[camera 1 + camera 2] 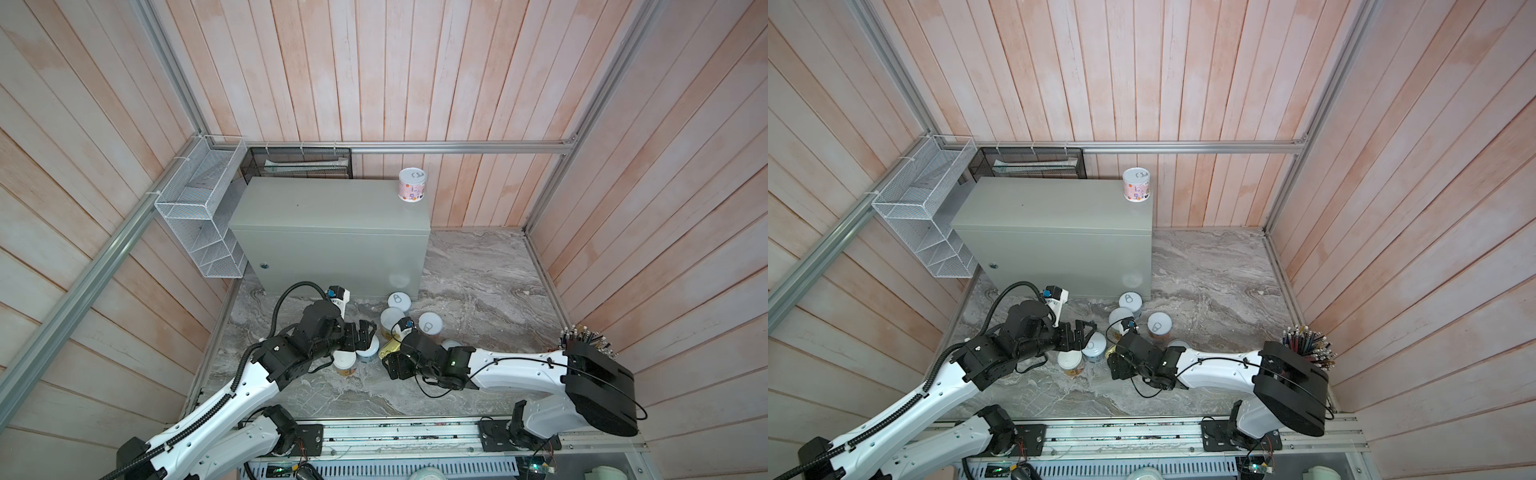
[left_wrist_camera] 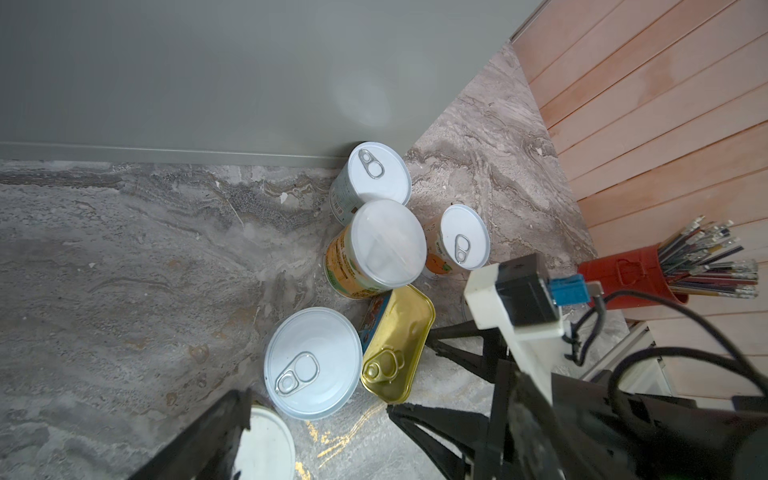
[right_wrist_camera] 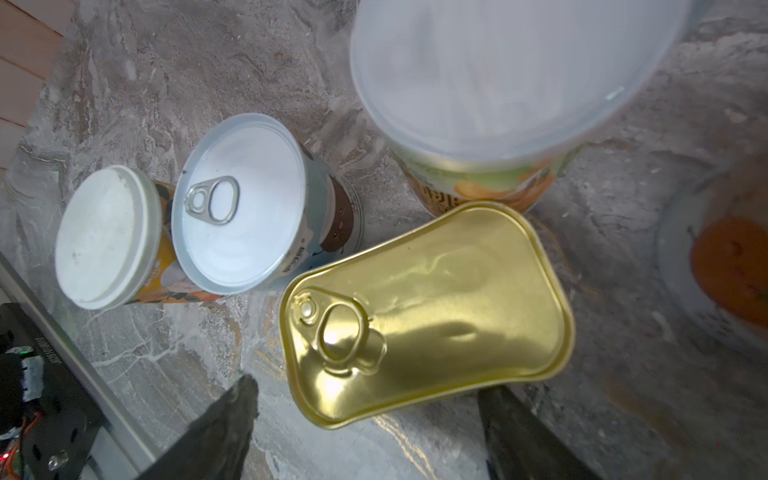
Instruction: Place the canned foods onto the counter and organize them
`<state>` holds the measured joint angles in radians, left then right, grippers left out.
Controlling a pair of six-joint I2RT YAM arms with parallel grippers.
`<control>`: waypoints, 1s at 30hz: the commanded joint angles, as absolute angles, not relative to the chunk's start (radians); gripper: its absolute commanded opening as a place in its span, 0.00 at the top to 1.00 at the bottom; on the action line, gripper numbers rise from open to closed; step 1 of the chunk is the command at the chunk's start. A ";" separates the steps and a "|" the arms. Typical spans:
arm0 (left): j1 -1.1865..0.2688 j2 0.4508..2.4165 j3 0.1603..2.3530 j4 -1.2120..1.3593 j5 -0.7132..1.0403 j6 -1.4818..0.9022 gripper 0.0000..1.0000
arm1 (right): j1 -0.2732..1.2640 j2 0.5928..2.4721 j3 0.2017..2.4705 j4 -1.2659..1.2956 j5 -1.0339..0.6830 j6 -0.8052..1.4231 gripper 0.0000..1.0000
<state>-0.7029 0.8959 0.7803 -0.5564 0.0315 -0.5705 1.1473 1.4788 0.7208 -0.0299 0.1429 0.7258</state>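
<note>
Everywhere around the work area, pale pinkish wooden planks (image 1: 374, 62) are closing the room in on three sides, with silver metal rails (image 1: 457, 147) running along them. A grey-veined marble surface (image 1: 478, 282) is spreading across the bottom, showing brownish stains and pale scuffs in the left wrist view. The big grey metal box (image 1: 328, 208) is standing on it against the back wall, toward the left in both top views. A white wire basket (image 1: 195, 208) is hanging just beside the box and a black mesh tray (image 1: 299, 164) is sitting behind it. One pink-labelled can (image 1: 412, 185) is standing upright on the far right corner of the box's flat top.

The other cans are clustering on the marble before the box's right end. A pull-tab can (image 1: 399, 300) is sitting at the box's foot, with a plain-lidded orange can (image 1: 392, 320) just beside it and a second pull-tab can (image 1: 431, 323) further right. A pale-blue can (image 1: 368, 351) and a white-capped orange can (image 1: 344, 363) are standing nearer the robot. The gold-topped tin (image 3: 428, 307) is lying flat among them. A red cup of pencils (image 2: 623, 274) is standing by the right wall.

The left gripper (image 1: 369, 336) is hovering over the pale-blue can with its jaws spread wide, gripping nothing. The right gripper (image 3: 370, 395) is reaching low over the marble, its jaws apart on either side of the tin's pull-tab end, one finger (image 3: 232, 415) clear of it.
</note>
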 commanded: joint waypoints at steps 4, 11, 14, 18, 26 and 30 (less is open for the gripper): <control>-0.693 0.874 0.759 -0.589 0.004 -0.558 0.00 | 1.133 1.546 0.818 -0.083 0.160 0.669 0.14; -0.689 0.872 0.753 -0.587 0.007 -0.568 0.00 | 1.117 1.594 0.863 -0.090 0.153 0.658 0.12; -0.690 0.871 0.758 -0.595 0.006 -0.568 0.00 | 1.117 1.628 0.900 -0.121 0.156 0.635 0.12; -0.689 0.871 0.764 -0.609 0.000 -0.568 0.00 | 1.118 1.661 0.924 -0.116 0.113 0.611 0.12; -0.689 0.865 0.767 -0.624 -0.007 -0.571 0.00 | 1.128 1.664 0.928 -0.167 0.148 0.606 0.12; -0.689 0.871 0.771 -0.624 -0.006 -0.569 0.00 | 1.137 1.666 0.927 -0.232 0.193 0.636 0.16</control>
